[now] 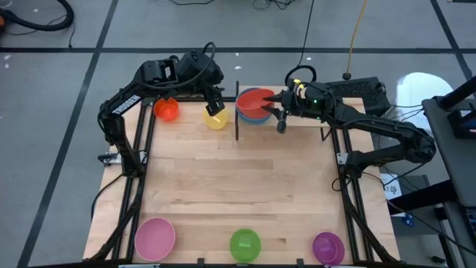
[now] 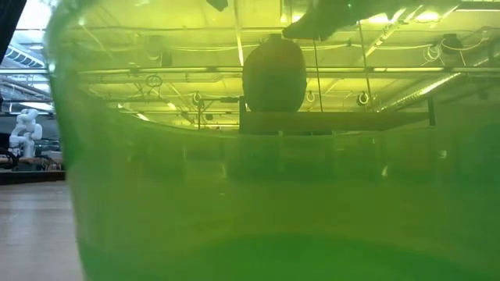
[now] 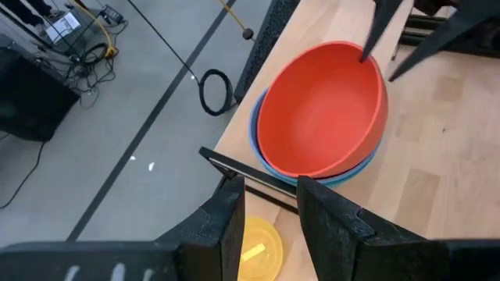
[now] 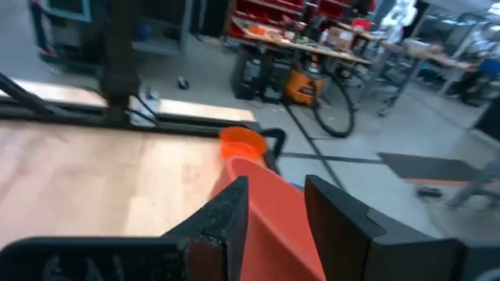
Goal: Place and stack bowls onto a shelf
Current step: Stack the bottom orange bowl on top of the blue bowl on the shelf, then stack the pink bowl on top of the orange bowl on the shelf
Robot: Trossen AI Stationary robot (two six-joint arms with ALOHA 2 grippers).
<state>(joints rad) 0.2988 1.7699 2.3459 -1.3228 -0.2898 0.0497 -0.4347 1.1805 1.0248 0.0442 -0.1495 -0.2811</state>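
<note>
The right end effector (image 1: 277,105) straddles the red bowl's (image 1: 255,100) rim, stacked over a blue bowl (image 3: 262,152) on the shelf (image 1: 305,117). The left end effector (image 1: 216,109) hovers above the yellow bowl (image 1: 216,120). Orange (image 1: 166,110), pink (image 1: 155,238), green (image 1: 245,245) and purple (image 1: 328,247) bowls wait on the counter (image 1: 238,186).

The green bowl (image 2: 258,195) fills the low view, blurring the shelf (image 2: 336,121) behind. Under the red bowl (image 1: 255,100), the blue bowl (image 1: 253,118) shows only an edge.
</note>
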